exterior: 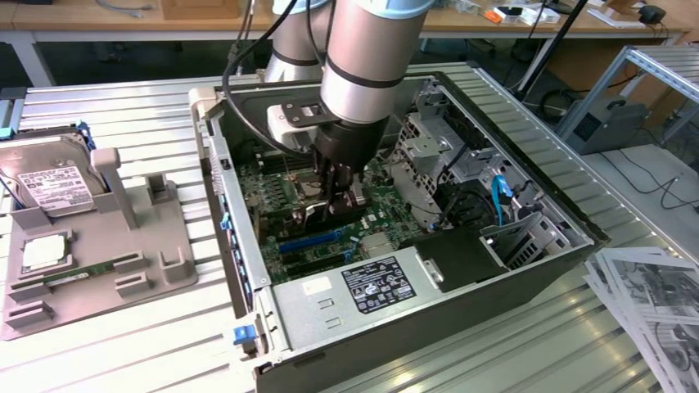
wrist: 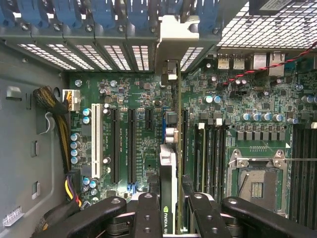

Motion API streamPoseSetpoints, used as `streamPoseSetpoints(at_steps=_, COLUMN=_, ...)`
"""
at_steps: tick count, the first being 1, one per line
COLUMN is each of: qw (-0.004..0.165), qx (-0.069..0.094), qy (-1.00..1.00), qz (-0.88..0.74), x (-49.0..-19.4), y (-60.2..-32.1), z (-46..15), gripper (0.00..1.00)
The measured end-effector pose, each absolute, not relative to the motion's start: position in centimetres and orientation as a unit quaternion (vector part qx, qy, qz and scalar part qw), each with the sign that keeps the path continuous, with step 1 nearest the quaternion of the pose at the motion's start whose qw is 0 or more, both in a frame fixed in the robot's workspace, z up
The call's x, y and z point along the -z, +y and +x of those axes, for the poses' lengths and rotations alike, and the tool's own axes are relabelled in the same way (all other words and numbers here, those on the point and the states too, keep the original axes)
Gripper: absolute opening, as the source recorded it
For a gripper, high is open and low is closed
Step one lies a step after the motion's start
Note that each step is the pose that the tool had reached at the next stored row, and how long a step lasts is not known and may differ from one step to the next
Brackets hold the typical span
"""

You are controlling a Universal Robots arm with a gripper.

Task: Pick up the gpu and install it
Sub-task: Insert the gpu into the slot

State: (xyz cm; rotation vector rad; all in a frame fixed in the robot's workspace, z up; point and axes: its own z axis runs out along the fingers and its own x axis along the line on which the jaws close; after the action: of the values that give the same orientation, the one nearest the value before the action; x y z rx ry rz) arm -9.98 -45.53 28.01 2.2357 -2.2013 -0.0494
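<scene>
My gripper (wrist: pixel 168 220) is shut on the gpu (wrist: pixel 168 183), a thin dark card seen edge-on with a green-lettered label between the black fingers (wrist: pixel 146 218). The card stands upright over the green motherboard (wrist: pixel 133 99), alongside the black expansion slots (wrist: pixel 132 144). Its silver bracket (wrist: pixel 174 32) reaches the row of rear slot covers. Whether its edge sits in a slot I cannot tell. In the exterior view my gripper (exterior: pixel 339 201) hangs low inside the open computer case (exterior: pixel 437 327), just above the board.
A power supply (exterior: pixel 372 286) fills the near end of the case and drive cages (exterior: pixel 470 164) line the exterior view's right. Outside it, a grey fixture (exterior: pixel 98 246) holds a hard drive (exterior: pixel 49 184) and a memory stick (exterior: pixel 65 278). Papers (exterior: pixel 656 303) lie nearby.
</scene>
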Motion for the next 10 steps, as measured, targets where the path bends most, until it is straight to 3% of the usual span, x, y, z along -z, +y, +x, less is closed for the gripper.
streamPoseSetpoints(at_steps=10, qw=0.002, qx=0.016, qy=-0.702, qz=0.712, x=-27.22, y=-45.55, z=-9.97, gripper=0.27)
